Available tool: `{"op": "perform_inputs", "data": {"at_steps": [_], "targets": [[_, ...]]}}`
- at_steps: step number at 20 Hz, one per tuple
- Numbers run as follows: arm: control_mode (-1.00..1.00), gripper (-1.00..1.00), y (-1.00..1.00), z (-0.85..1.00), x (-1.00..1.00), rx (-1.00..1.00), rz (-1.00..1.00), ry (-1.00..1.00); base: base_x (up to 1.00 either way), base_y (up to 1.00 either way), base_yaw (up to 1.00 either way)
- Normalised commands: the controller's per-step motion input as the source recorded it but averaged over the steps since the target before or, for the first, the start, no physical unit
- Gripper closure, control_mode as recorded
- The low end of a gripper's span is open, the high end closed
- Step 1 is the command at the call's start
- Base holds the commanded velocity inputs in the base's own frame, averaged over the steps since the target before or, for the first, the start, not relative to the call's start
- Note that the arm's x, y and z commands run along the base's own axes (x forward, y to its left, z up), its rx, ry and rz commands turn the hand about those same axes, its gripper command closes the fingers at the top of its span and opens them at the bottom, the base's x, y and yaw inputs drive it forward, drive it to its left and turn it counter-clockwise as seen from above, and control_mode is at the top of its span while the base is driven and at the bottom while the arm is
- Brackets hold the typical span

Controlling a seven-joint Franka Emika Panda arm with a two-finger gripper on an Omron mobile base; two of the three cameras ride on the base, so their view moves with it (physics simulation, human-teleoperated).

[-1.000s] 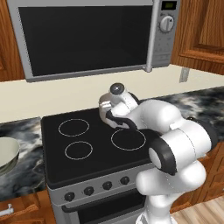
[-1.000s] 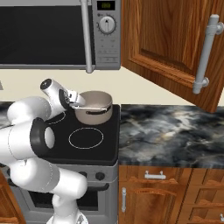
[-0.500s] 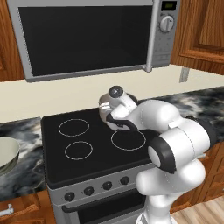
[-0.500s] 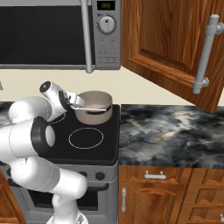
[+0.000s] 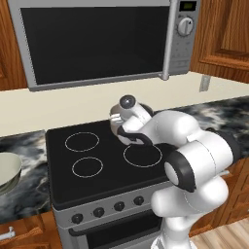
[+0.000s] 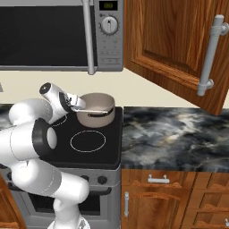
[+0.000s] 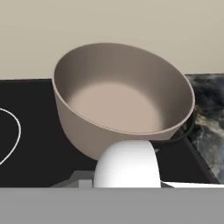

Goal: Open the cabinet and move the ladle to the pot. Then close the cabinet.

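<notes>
1. Right base view: the pot (image 6: pixel 95 110) stands on the rear right burner of the black stovetop (image 6: pixel 89 143), close under the microwave (image 6: pixel 58 33). The gripper (image 6: pixel 77 105) reaches in from the left at the pot's rim.
2. A thin pale ladle (image 6: pixel 91 110) lies across the front of the pot, its handle running from the gripper toward the pot's right side; the claw is drawn together on the handle's near end.
3. Cabinet (image 6: pixel 179 44): its door stands swung open above the marbled counter (image 6: pixel 174 138), the grey bar handle (image 6: pixel 210 53) facing outward.
4. Left base view: the arm bends over the stove's right half, and the wrist hides most of the pot (image 5: pixel 116 127). A pale bowl (image 5: pixel 7 170) sits on the counter at the far left.
5. Hand view: the pot (image 7: pixel 122 105) sits just ahead of the hand, its beige inside bare. A white rounded shape (image 7: pixel 126 164) lies at the near rim; whether it is the ladle's bowl cannot be told.
</notes>
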Motion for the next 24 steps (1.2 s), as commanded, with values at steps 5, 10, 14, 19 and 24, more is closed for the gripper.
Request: {"op": "perform_inputs", "data": {"at_steps": [5, 10, 14, 19, 24], "targets": [[-1.0, 1.0, 0.07, 0.12, 0.01, 0.0, 0.0, 0.0, 0.0, 0.0, 0.0], [-1.0, 1.0, 0.03, 0.23, 0.03, 0.0, -0.02, 0.0, 0.0, 0.0, 0.0], [-1.0, 1.0, 0.0, 0.07, 0.2, 0.0, -0.02, 0.0, 0.0, 0.0, 0.0], [-1.0, 1.0, 0.0, 0.0, 0.3, 0.0, -0.02, 0.0, 0.0, 0.0, 0.0], [-1.0, 1.0, 0.0, 0.0, 0.34, 0.0, -0.01, 0.0, 0.0, 0.0, 0.0]]}}
